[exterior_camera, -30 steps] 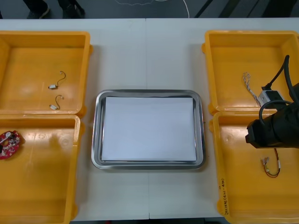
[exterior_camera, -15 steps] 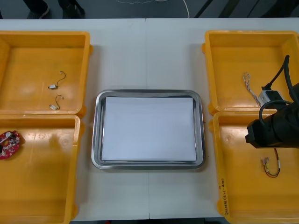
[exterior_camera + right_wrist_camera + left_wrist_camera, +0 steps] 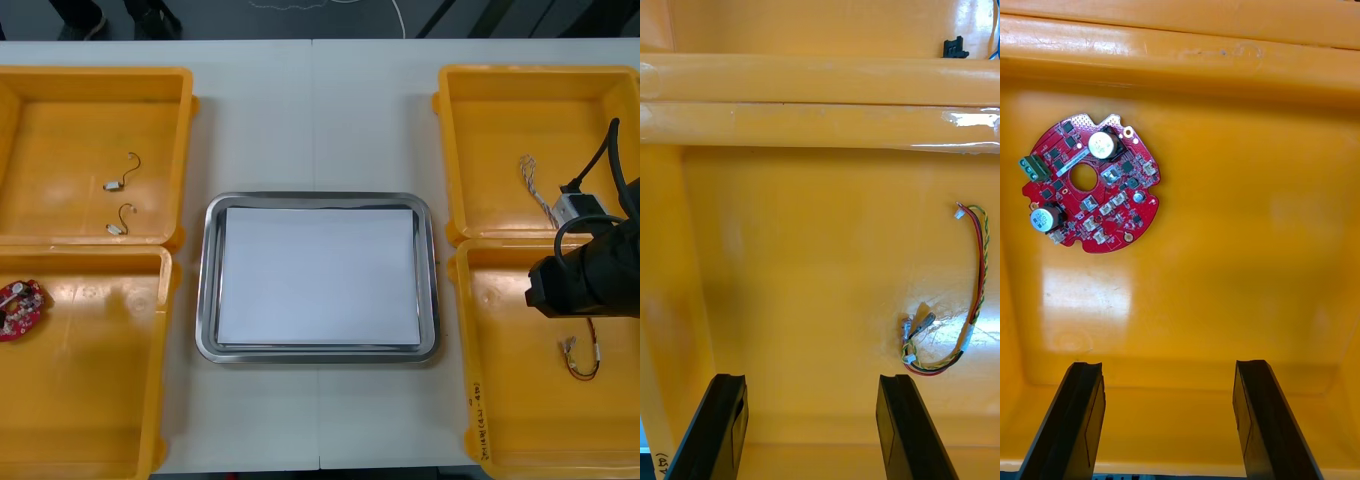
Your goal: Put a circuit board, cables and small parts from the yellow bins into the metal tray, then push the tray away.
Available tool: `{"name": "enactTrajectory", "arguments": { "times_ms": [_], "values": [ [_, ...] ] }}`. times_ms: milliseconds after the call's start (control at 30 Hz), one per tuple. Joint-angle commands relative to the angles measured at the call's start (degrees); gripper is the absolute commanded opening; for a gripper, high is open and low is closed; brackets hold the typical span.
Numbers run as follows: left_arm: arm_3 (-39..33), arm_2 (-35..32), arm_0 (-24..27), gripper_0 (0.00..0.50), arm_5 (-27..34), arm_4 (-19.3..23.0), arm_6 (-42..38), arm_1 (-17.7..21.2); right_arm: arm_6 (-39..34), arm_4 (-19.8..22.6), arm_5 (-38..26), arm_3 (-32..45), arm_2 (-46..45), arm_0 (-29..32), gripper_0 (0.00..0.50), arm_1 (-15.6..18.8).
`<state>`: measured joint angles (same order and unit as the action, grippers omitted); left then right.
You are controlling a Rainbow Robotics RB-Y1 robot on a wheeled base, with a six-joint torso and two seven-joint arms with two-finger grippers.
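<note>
My right gripper [image 3: 812,386] hangs open, empty; the red and yellow cable [image 3: 979,285] lies just outside one finger, stretching ahead. Left gripper [image 3: 1169,375], open, waits.

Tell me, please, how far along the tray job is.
Done: nothing; the tray is bare white inside. In hand: the right end effector hangs open near the red and yellow cable, the left end effector open near the circuit board. Left: loading everything, small parts included, then the push.

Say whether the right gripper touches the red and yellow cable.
Apart. The right wrist view shows bare floor of the yellow bin between the right gripper, fingers open, and the red and yellow cable.
</note>
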<state>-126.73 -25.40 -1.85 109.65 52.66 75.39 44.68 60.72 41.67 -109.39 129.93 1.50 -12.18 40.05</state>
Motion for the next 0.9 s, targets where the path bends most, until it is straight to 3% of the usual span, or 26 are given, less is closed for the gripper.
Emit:
{"name": "enactTrajectory", "arguments": {
  "times_ms": [33,900],
  "values": [
    [-1.50,-0.96,-1.23,0.500,0.35,0.43,-1.12,2.25,-1.39,-0.10,0.50,1.73,-1.77,0.58,0.500,-0.41],
    [-1.50,-0.96,-1.23,0.500,0.35,0.43,-1.12,2.25,-1.39,-0.10,0.50,1.73,-1.77,0.58,0.500,-0.41]
  ]
}}
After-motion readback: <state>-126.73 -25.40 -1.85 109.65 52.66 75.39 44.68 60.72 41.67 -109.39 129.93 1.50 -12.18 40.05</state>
